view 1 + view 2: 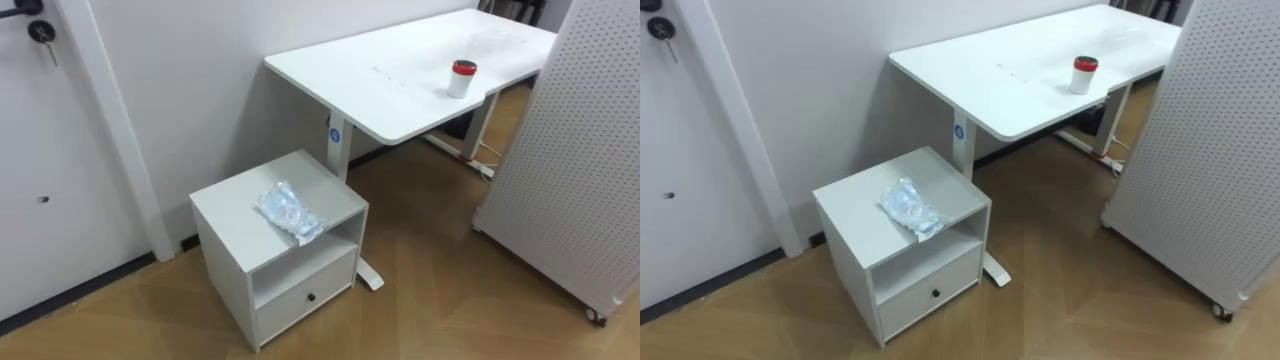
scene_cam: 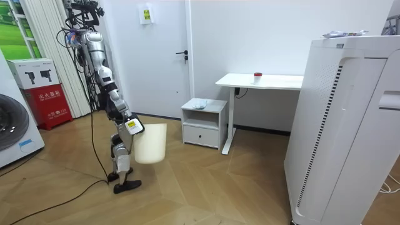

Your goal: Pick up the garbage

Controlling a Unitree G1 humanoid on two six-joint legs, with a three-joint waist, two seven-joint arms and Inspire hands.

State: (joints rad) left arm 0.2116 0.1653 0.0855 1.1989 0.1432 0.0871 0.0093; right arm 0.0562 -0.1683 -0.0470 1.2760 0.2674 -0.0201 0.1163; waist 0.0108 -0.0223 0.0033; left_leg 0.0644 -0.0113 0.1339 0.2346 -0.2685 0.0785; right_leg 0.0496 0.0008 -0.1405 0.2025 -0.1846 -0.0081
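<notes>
Right hand (image 2: pixel 132 127) at bin (image 2: pixel 152 144); gripper shut on its rim. Walk up square to cabinet (image 1: pixel 230 215). Pinch the crumpled wrapper (image 1: pixel 290 212), don't sweep it.

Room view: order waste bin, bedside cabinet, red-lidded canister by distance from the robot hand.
1. waste bin, at the robot hand.
2. bedside cabinet, toward the room view's right, by the wall.
3. red-lidded canister, on the desk beyond it.

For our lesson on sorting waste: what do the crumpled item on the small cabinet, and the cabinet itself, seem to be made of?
The crumpled item is likely thin clear plastic film with a glossy finish: it looks see-through, bluish and creased. The small cabinet is probably laminated board in matt pale grey: it has flat panels with square edges.
</notes>
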